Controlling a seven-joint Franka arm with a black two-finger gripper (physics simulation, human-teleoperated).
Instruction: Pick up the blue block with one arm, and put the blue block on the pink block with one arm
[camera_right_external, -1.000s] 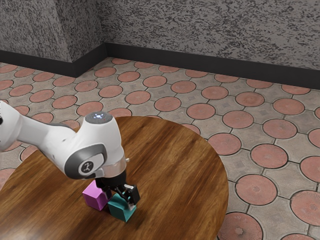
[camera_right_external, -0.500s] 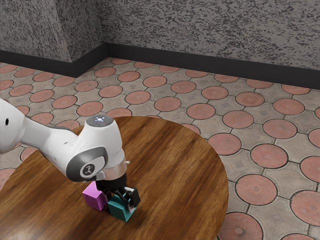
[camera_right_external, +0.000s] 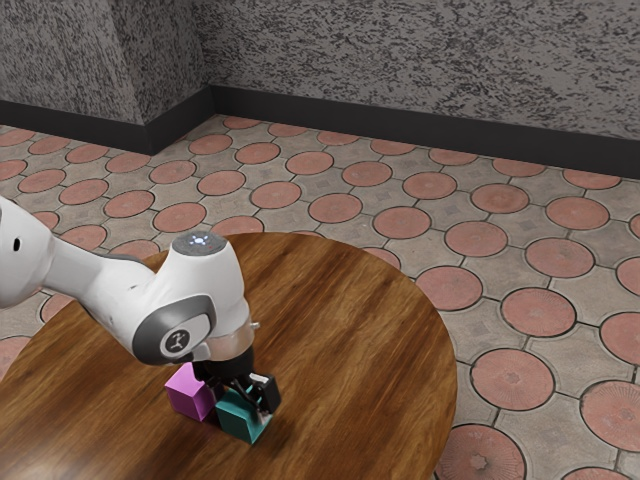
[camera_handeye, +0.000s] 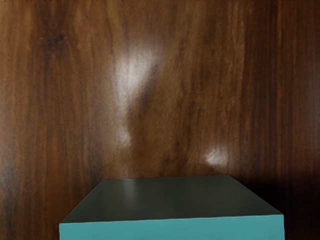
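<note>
In the exterior view, the gripper (camera_right_external: 248, 392) stood low over the blue block (camera_right_external: 238, 420). The block rested on the round wooden table (camera_right_external: 350, 310) near the table's middle. The pink block (camera_right_external: 187, 393) sat close against it on the exterior view's left, though I could not tell whether the two touched. The hand's own bulk hid the grip, so I could not tell whether the gripper had closed on the block or merely stood around it.

In the wrist view, the blue block (camera_handeye: 170, 207) lay directly under the hand, showing one flat, dark-shaded side and a strip of its teal top. Bare glossy wood of the table (camera_handeye: 150, 90) ran beyond it.

The block looked like a rigid, sharp-edged cube, probably light, with smooth faces (so a firm squeeze seemed wiser than a gentle one). The best hold seemed to be two opposite side faces, centred, using the pair turned away from the pink neighbour.
</note>
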